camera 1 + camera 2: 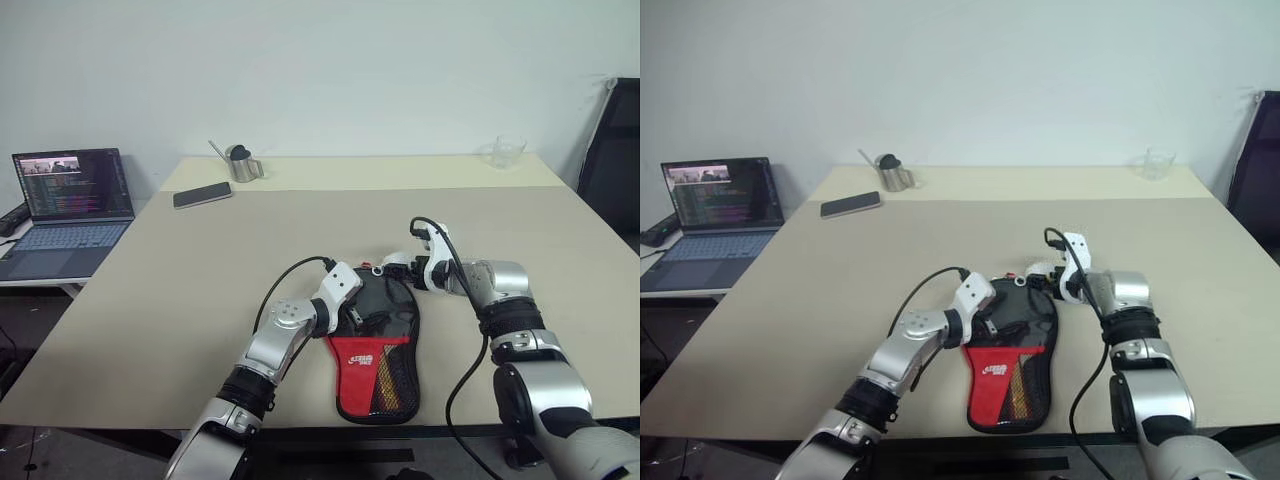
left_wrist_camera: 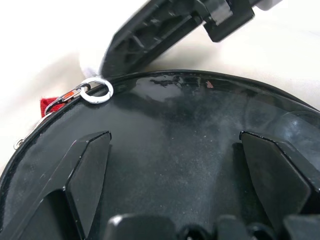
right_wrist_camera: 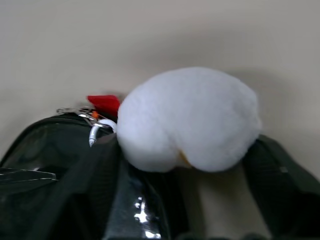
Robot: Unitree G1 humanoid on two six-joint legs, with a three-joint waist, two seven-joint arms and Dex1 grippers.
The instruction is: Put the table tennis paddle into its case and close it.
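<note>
My left pincer (image 1: 368,318) hangs spread wide over the case (image 1: 375,345), flat on the bench (image 1: 200,290). My right pincer (image 3: 195,200) brackets a white fluffy lump (image 3: 190,120) (grip unclear).

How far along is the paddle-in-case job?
Done: the case lies flat on the table, its handle end toward the robot; nothing sticks out of it. In hand: left gripper open over its round end, right gripper at its far edge beside the white lump. Left: whether it's zipped isn't clear.
</note>
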